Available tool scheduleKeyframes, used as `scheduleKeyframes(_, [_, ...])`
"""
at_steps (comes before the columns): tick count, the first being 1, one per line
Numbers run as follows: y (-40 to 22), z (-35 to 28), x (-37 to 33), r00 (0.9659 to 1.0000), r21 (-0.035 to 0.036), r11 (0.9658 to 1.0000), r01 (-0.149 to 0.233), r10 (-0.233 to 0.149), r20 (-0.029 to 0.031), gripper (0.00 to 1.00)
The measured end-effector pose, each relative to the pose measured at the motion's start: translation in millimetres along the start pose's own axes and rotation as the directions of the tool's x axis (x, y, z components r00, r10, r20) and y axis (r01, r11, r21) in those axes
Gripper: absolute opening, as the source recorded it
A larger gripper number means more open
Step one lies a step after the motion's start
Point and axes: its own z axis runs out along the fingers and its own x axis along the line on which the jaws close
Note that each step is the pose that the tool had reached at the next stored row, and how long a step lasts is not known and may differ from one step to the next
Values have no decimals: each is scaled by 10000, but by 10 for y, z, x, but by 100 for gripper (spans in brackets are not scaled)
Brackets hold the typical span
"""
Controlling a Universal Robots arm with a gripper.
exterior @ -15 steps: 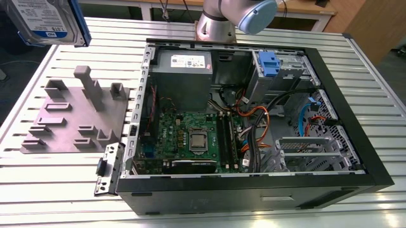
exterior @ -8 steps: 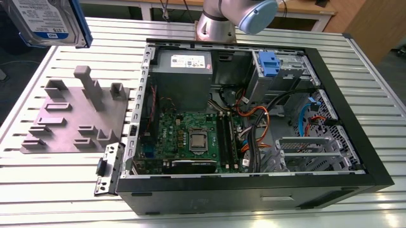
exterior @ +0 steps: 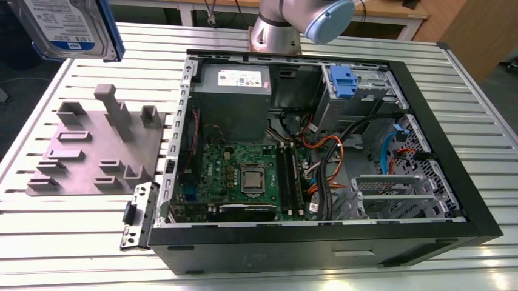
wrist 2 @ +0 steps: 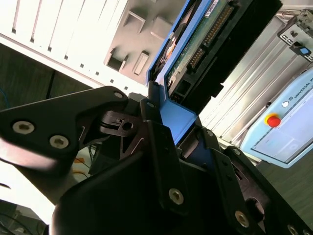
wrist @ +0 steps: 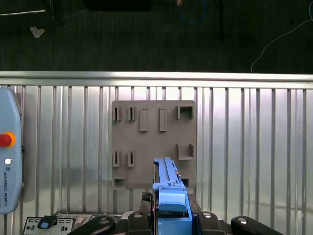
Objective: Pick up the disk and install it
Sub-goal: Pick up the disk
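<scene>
- Gripper (wrist 2: pixel 178 120): closed on the disk (wrist 2: pixel 205 44). In the second wrist view its black fingers (wrist 2: pixel 159 142) clamp one end of the drive at the blue rail, one on each side.
- Disk location: upper left corner of the exterior view (exterior: pixel 69 27), partly cut by the frame edge. It is raised clear of the table (exterior: pixel 81 242), with its white-and-blue label facing the camera and a blue side rail along its edge on the exterior view's right.
- In the first wrist view the disk (wrist: pixel 168 191) is seen edge-on, projecting from the gripper (wrist: pixel 168 218), with the grey peg plate (wrist: pixel 154 142) beyond it.
- Grey peg plate (exterior: pixel 93 151): lies flat on the slatted table at the left of the exterior view, just beside the computer case (exterior: pixel 307 242) and well below the disk in the frame. No disk rests on it.
- Computer case: lies on its side with the panel off. The motherboard (exterior: pixel 242 176), power supply (exterior: pixel 235 91) and loose cabling are exposed.
- Drive bay area, upper right of the case: a bare blue clip (exterior: pixel 344 82) sits there.
- Arm base (exterior: pixel 279 30): stands at the top centre of the exterior view, behind the case.
- Teach pendant (wrist: pixel 7 156): rests on the table, with a red button visible in both wrist views.
</scene>
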Motion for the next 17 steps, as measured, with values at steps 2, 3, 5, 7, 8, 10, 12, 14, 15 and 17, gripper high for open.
scheduleKeyframes(2, [-8, 1, 0, 10000, 1, 10000, -2, 2, 1, 36])
scheduleKeyframes(3, [-15, 1, 0, 10000, 1, 10000, 0, 0, 1, 36])
scheduleKeyframes(5, [-18, 1, 0, 10000, 1, 10000, -1, 1, 1, 36])
scheduleKeyframes(7, [-18, 1, 0, 10000, 1, 10000, -1, 1, 1, 36])
scheduleKeyframes(8, [-21, 1, 0, 10000, 0, 10000, -1, 1, 0, 36])
scheduleKeyframes(10, [-31, 0, 0, 10000, 0, 10000, 1, -1, 0, 36])
scheduleKeyframes(12, [-51, 1, 0, 10000, 2, 10000, 0, 0, 1, 36])
scheduleKeyframes(14, [-79, 1, 0, 10000, 1, 10000, -1, 1, 1, 36])
scheduleKeyframes(15, [-90, 1, 0, 10000, 1, 10000, 0, 0, 1, 36])
scheduleKeyframes(17, [-105, 1, -1, 10000, 1, 10000, -1, 1, 1, 36])
